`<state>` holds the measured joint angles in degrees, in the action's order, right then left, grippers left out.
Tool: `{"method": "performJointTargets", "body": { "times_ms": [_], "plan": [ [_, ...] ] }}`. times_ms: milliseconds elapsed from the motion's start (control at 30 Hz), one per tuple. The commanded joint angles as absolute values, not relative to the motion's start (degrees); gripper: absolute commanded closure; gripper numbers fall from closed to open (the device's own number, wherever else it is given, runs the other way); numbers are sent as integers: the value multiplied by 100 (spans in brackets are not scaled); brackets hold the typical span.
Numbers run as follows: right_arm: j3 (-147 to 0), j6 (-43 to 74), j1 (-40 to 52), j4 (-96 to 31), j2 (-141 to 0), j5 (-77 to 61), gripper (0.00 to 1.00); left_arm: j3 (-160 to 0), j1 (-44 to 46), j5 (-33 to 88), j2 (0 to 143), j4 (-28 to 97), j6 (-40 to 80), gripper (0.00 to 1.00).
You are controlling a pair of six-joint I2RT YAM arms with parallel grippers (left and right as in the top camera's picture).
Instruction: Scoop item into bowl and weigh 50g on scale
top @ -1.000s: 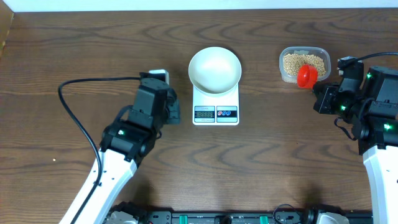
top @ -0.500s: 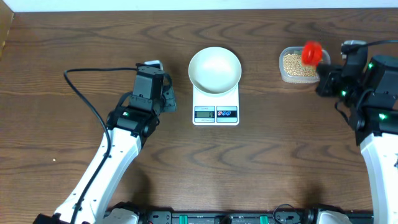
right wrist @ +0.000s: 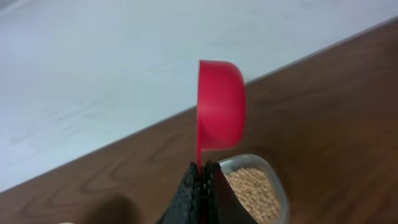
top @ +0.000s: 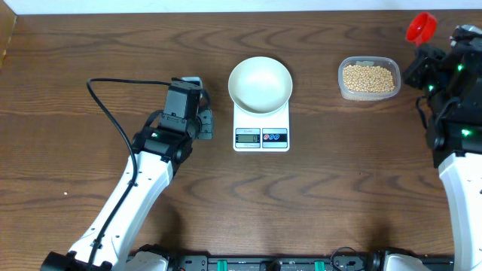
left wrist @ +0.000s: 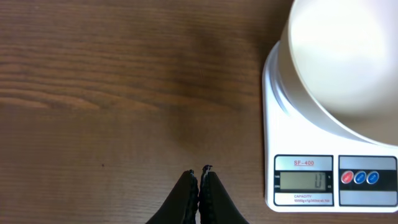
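Observation:
The white bowl (top: 260,83) (left wrist: 348,62) stands empty on the white scale (top: 261,129) (left wrist: 292,134), whose display shows 0. Tan beans, the item (top: 368,77) (right wrist: 252,190), fill a clear tub (top: 367,95) right of the scale. My right gripper (top: 428,47) (right wrist: 203,167) is shut on the thin handle of a red scoop (top: 419,26) (right wrist: 219,115), held raised beyond the tub's right end near the table's far edge. My left gripper (top: 202,120) (left wrist: 199,171) is shut and holds nothing, raised over bare wood just left of the scale.
A black cable (top: 113,120) loops over the table left of my left arm. The wooden table's far edge (right wrist: 124,134) meets a pale wall behind the scoop. Bare wood lies between scale and tub.
My right gripper has lifted the red scoop up and to the right, from over the tub to beyond its far right corner. My left arm drew back slightly from the scale.

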<state>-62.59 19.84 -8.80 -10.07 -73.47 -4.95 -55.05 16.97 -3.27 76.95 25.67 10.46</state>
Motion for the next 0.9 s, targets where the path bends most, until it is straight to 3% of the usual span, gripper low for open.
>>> {"method": "performJointTargets", "body": {
  "times_ms": [0,233,533,567,600,667,700,867],
  "plan": [
    [-7000,1719,-908,-1448,-7413,16,98,-5524,1682,-148,7738,2659,958,93],
    [-7929,1326,-906,-2366,-7695,95,99,-5524,1686,416,7738,2823,427,93],
    [-8014,1297,-891,-2899,-7835,91,99,-5524,1684,1527,7738,3131,-489,92],
    [-8014,1295,-891,-2939,-7846,93,99,-5524,1684,1525,7738,3223,-489,87],
    [-8014,1278,-891,-2974,-7852,91,99,-5524,1684,1525,7738,3308,-489,74],
    [-8014,1275,-891,-3046,-7856,91,99,-5524,1684,1522,7738,3380,-491,20],
    [-8014,1275,-891,-3070,-7856,91,99,-5524,1684,1522,7738,3385,-491,4],
    [-8014,1278,-891,-3111,-7856,86,99,-5524,1684,1522,7738,3409,-491,4]
  ]
}}
